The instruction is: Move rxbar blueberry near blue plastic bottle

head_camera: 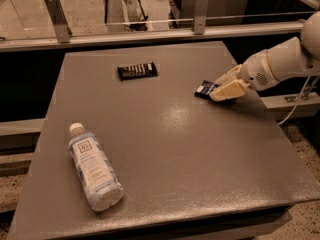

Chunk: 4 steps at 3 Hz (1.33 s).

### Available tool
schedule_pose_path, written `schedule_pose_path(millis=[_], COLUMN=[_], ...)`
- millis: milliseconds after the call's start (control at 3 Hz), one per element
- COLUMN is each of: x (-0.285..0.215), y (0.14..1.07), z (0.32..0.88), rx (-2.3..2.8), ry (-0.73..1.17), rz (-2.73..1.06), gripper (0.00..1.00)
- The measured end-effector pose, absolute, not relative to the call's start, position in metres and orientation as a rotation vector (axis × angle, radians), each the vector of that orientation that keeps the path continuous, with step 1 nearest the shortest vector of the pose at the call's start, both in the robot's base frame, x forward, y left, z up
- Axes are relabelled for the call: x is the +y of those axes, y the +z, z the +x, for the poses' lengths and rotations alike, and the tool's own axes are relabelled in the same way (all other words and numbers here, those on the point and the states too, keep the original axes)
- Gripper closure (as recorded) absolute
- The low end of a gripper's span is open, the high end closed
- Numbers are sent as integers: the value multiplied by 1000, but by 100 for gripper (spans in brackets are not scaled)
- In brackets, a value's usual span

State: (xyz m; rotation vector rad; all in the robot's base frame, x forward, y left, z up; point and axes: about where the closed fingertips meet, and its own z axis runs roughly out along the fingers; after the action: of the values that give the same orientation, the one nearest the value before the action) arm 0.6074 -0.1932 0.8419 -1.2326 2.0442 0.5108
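The rxbar blueberry point(204, 89), a small dark navy wrapper, lies at the right side of the grey table point(165, 149). My gripper point(219, 87) reaches in from the right on a white arm. Its cream fingers point(229, 91) sit on either side of the bar's right end and look closed on it, low at the table surface. The blue plastic bottle point(94, 173) lies on its side at the front left, white cap pointing to the back, far from the bar.
A black bar wrapper with white lettering point(137, 70) lies at the back middle of the table. A metal rail with posts point(150, 31) runs behind the table. The table's right edge is just below the arm.
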Motion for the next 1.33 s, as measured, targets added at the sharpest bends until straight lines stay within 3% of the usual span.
schedule_pose_path(millis=[333, 667, 1333], x=[-162, -124, -118], y=[861, 883, 878], z=[600, 586, 587], rx=[1981, 1904, 1901], ry=[545, 600, 627], rz=[-1309, -1400, -1436], gripper=[100, 100, 100])
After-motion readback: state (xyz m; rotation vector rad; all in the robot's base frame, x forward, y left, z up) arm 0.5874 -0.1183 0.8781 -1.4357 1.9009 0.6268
